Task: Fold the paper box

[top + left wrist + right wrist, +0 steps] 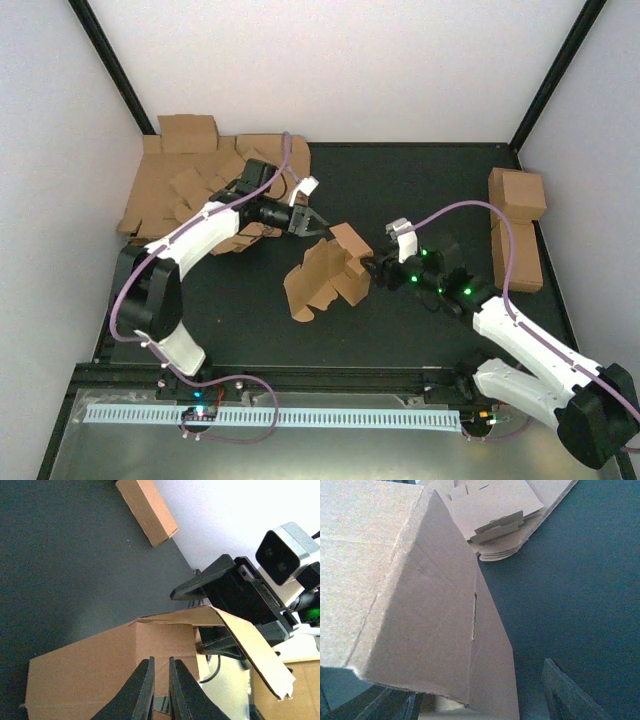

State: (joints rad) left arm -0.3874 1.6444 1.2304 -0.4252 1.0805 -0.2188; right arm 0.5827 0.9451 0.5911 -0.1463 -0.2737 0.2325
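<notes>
Closest to my left wrist camera, my left gripper (161, 660) has its fingers drawn almost together with only a thin slit between them. It seems to hold nothing, though the view past the fingers is poor. Just beyond its tips lies the paper box (95, 665), partly folded, in the middle of the dark table (420, 190) between my two arms. My right gripper (184, 622) is spread wide at the box's other end, with cardboard between its fingers. A heap of flat blanks (175, 195) lies far left, and finished cartons (517, 205) sit far right.
</notes>
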